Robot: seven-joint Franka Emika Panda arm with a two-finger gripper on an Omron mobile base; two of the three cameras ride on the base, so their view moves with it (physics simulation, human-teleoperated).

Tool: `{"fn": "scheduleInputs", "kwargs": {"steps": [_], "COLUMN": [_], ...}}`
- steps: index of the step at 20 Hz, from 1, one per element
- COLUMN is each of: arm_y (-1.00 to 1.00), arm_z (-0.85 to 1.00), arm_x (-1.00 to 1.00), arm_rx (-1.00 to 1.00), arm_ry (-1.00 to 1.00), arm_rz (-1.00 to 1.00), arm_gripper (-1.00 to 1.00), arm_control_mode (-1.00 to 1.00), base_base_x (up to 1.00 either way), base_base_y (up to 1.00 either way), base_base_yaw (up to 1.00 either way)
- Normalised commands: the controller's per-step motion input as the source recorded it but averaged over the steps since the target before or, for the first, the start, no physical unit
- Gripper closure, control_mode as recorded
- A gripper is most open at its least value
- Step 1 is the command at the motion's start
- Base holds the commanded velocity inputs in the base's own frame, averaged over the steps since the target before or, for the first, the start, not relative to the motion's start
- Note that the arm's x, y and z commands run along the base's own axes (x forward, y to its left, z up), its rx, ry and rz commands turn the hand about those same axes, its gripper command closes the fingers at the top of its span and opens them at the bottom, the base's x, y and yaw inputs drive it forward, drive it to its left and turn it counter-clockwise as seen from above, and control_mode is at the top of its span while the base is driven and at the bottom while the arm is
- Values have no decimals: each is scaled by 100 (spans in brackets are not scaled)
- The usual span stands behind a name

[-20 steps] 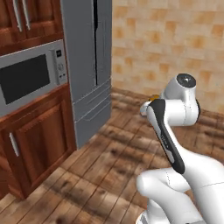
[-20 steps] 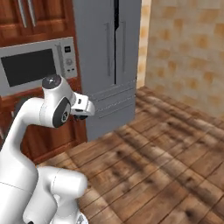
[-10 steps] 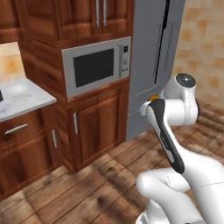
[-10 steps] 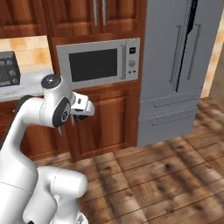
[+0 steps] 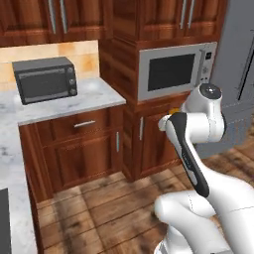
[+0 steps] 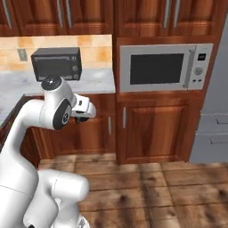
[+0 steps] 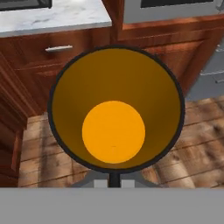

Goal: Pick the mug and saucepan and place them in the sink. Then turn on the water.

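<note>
In the hand view the mug point(image 7: 114, 131) lies right in front of the camera, mouth toward it: a dark rim around an orange-yellow inside. My gripper point(image 7: 114, 180) is shut on its dark handle, held up in the air in front of the wooden cabinets. In the left base view a sliver of the mug's orange point(image 5: 173, 110) peeks out beside the folded arm. In the right base view the dark gripper point(image 6: 81, 119) juts from the white wrist. The saucepan, the sink and the water are out of view.
A black toaster oven point(image 5: 44, 79) stands on the white marble counter point(image 5: 84, 99). A built-in microwave point(image 6: 164, 67) sits in the wooden cabinet column, with a grey fridge point(image 6: 213, 133) to its right. Wooden floor point(image 6: 156, 187) stretches ahead.
The whole picture has swung: the views have turned from the fridge to the microwave, counter and toaster oven. The arm keeps its folded pose with the mug in the gripper.
</note>
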Motion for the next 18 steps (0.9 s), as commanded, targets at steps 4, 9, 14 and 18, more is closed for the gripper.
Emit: {"fn": "scheduleInputs", "kwargs": {"steps": [4,9,14,18], "arm_y": [0,0,0,0], "arm_z": [0,0,0,0], "arm_x": [0,0,0,0], "arm_rx": [0,0,0,0], "arm_ry": [0,0,0,0], "arm_rz": [0,0,0,0], "arm_gripper": [100,100,100,100], "arm_control_mode": [100,100,100,100], "base_base_x": [-1,-4,-2,-8], "base_base_y": [25,12,0,0], "base_base_yaw": [52,57,55,54]}}
